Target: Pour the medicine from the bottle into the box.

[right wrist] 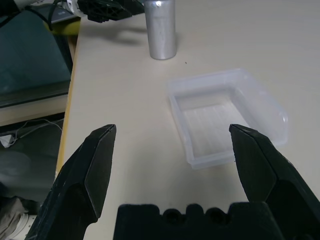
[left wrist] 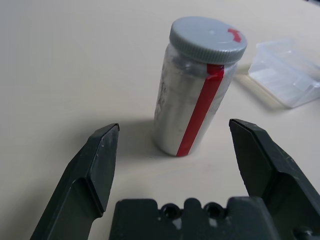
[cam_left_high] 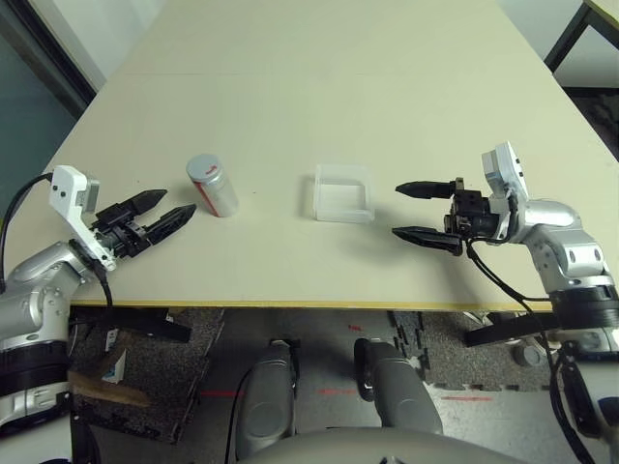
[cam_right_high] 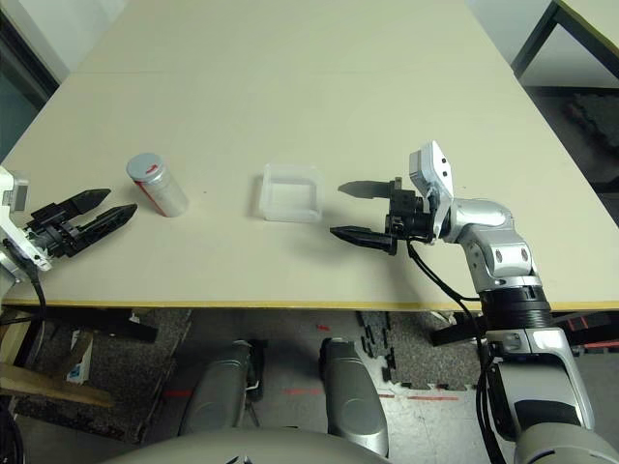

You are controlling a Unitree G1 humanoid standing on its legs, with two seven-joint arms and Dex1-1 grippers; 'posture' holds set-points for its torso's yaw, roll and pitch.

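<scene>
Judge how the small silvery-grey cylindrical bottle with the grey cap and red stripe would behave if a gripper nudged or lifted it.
The small silvery-grey cylindrical bottle stands upright, taller than it is wide, so a high nudge would probably tip it; once down, its round body would likely roll. Its smooth sides may slip between hard fingers. It probably feels light, and its grey cap is still on, so tipping should spill nothing.

The setting looked like a robotics lab or test room. A wide, plain cream-coloured laminate table [cam_left_high: 319,87] stood on a grey carpeted floor [cam_left_high: 174,372] marked with short red tape lines [cam_left_high: 466,396], beside loose black cables [cam_right_high: 440,280] and dark metal table legs [cam_left_high: 571,34].
</scene>
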